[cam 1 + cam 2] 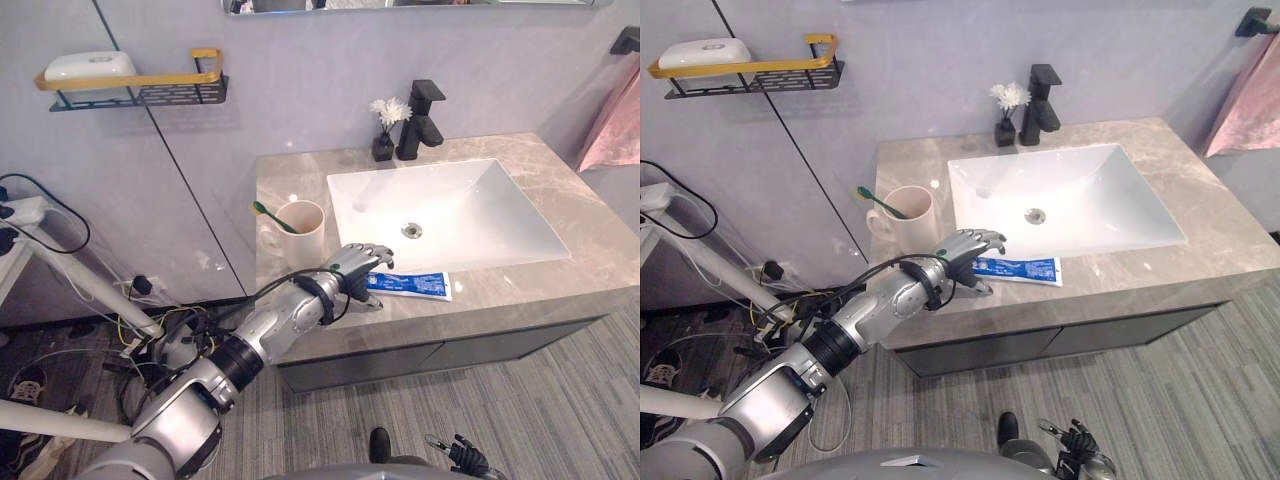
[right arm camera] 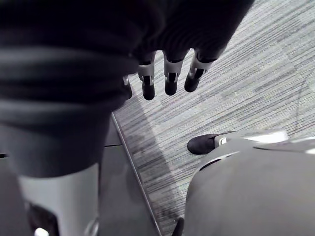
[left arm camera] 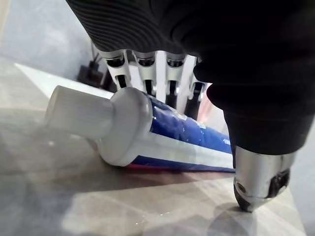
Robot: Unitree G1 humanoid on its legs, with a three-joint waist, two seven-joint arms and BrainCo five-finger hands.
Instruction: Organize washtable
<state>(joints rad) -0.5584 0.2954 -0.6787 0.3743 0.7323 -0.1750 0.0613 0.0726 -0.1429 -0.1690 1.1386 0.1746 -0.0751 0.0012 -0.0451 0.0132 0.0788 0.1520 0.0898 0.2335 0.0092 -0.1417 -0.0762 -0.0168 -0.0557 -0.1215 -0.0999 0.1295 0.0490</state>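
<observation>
**While We Are Standing at the Sink (image 1: 480,200), Our Left Hand (image 1: 355,262) Is Straddling the Toothpaste (image 1: 415,284)**

Where the countertop (image 1: 590,235) is running along the sink's front rim, the toothpaste is lying flat just before the sink's front-left corner, its white cap (image 3: 78,118) pointing left. We are arching our left hand's fingers (image 3: 147,73) over the cap end, loosely curved on the tube's sink side. The thumb (image 3: 256,182) is resting its tip on the stone on the opposite side, apart from the tube, so we are not yet pinching anything. Our right hand (image 2: 170,78) is hanging over the grey floor (image 2: 246,73), fingers slack and holding nothing. A cream cup (image 1: 303,225) is standing just left of the sink, a green toothbrush (image 1: 268,212) leaning in it. A black faucet (image 1: 422,120) is rising behind the sink, with a small vase of white flowers (image 1: 386,125) sitting just beside it.
</observation>
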